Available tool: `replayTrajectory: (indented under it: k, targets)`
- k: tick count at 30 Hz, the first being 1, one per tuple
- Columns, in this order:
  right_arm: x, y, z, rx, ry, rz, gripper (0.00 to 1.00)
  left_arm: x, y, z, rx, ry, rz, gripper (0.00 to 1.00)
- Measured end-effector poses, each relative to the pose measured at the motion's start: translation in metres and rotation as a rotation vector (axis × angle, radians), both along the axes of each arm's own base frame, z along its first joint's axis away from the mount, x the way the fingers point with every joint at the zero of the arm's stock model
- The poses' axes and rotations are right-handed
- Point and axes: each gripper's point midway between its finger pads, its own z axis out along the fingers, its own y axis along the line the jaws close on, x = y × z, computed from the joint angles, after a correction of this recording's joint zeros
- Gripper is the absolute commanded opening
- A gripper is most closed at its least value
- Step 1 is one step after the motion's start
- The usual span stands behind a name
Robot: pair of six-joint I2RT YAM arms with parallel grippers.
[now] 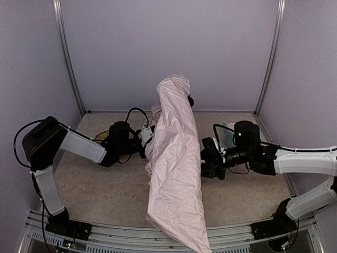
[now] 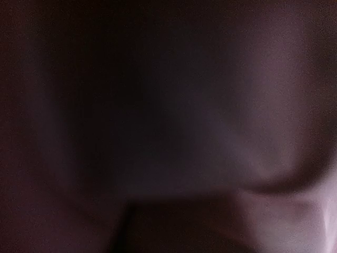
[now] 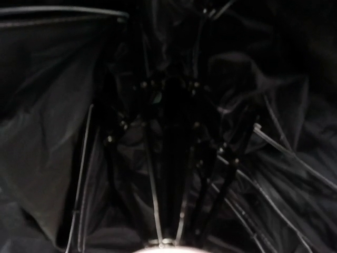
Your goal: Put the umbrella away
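The umbrella [image 1: 176, 168] hangs as a long sheet of pale pink fabric between my two arms, from the back of the table to its front edge. My left gripper [image 1: 149, 138] presses into the fabric from the left. Its wrist view shows only dark, blurred pink fabric [image 2: 287, 211], and the fingers are hidden. My right gripper [image 1: 205, 158] reaches into the umbrella's open side from the right. Its wrist view shows the black lining [image 3: 47, 132], thin ribs and the black shaft [image 3: 171, 147] running away from a small pale handle [image 3: 168, 250] at the bottom edge, where the jaws sit.
A woven bamboo tray [image 1: 102, 136] lies behind my left forearm at the back left. Pale walls with metal corner posts [image 1: 68, 58] close in the table on three sides. The umbrella's lower corner hangs over the front rail [image 1: 105, 234].
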Motion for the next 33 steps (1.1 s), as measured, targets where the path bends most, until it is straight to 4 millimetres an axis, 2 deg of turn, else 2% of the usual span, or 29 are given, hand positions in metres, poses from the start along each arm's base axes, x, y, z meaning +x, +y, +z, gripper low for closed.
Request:
replayTrajectory:
  k: [5,7,8,9,11,12,13,14,19,21,27,29,33]
  targets:
    - [0.005,0.010,-0.079,-0.109,0.147,-0.027,0.00,0.013,-0.004,-0.030,0.059,0.005,0.017,0.00]
    - [0.009,0.016,-0.105,-0.153,0.191,-0.034,0.00,0.021,-0.007,-0.040,0.079,0.012,0.024,0.00]
    - [0.011,0.018,-0.114,-0.166,0.204,-0.037,0.00,0.024,-0.009,-0.043,0.087,0.013,0.030,0.04]
    - [0.013,0.020,-0.120,-0.173,0.211,-0.040,0.00,0.027,-0.009,-0.046,0.093,0.015,0.036,0.13]
    - [0.016,0.023,-0.133,-0.183,0.224,-0.038,0.00,0.032,-0.006,-0.052,0.114,0.023,0.067,0.49]
    - [0.016,0.024,-0.138,-0.185,0.237,-0.031,0.00,0.034,-0.002,-0.053,0.124,0.024,0.089,0.59]
    - [0.018,0.024,-0.142,-0.186,0.252,-0.029,0.00,0.038,0.001,-0.054,0.128,0.025,0.117,0.65]
    - [0.019,0.023,-0.146,-0.186,0.274,-0.021,0.00,0.043,0.008,-0.057,0.148,0.024,0.168,0.76]
    - [0.033,0.017,-0.165,-0.191,0.375,-0.011,0.00,0.061,0.042,-0.065,0.194,0.079,0.371,0.93]
    - [0.039,0.016,-0.171,-0.198,0.408,-0.013,0.00,0.064,0.054,-0.060,0.199,0.098,0.442,0.99]
    - [0.053,0.011,-0.188,-0.232,0.496,-0.038,0.00,0.078,0.088,-0.023,0.141,0.103,0.654,0.99]
    - [0.056,0.013,-0.192,-0.249,0.517,-0.045,0.00,0.085,0.104,-0.010,0.113,0.100,0.731,0.99]
    - [0.058,0.012,-0.199,-0.284,0.554,-0.060,0.00,0.093,0.151,0.018,0.055,0.062,0.916,0.99]
